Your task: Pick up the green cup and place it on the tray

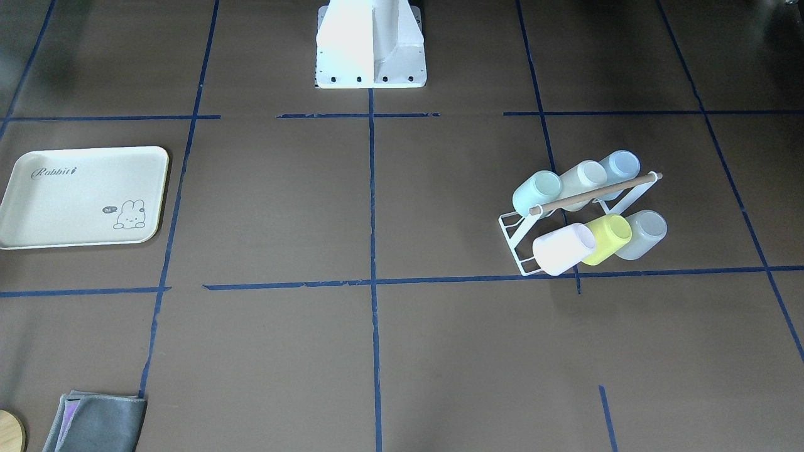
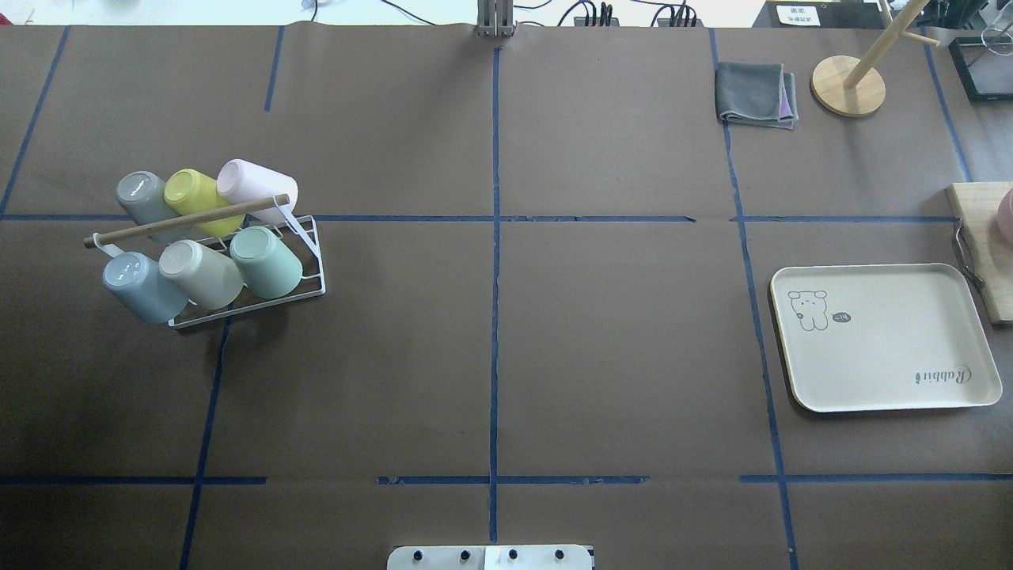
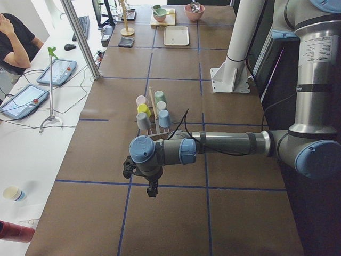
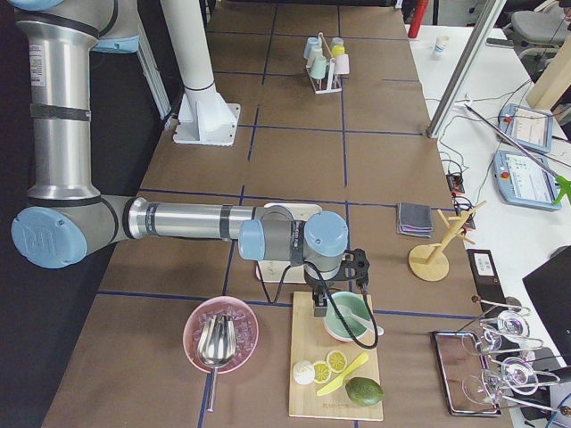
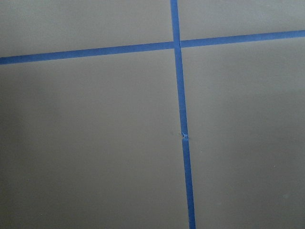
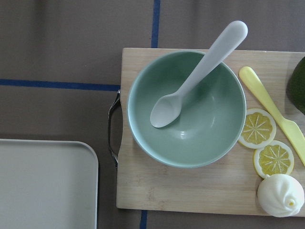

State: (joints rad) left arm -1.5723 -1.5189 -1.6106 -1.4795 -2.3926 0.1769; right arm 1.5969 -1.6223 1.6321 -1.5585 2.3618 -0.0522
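Our left tool [image 3: 152, 190] hangs over the desk [image 2: 554, 356], out past the rack [image 2: 186, 221] on the robot's left. Our right tool [image 4: 318, 308] hangs over a green bowl [image 6: 187, 109] on a cutting board [image 6: 190, 191]. We see each only from the side and cannot tell whether it is released or clenched. We find the green cup [image 2: 267, 261] tilted on the rack, ending the row nearer the robot, just beside a beige cup [image 2: 202, 275]. The tray [image 2: 886, 364] lies well apart, on the robot's right.

green cup [image 1: 537, 191]: tilted on rack [image 1: 510, 227], end of one row, beside cream cup [image 1: 583, 177] | tray [image 1: 69, 207]: flat, well apart from rack
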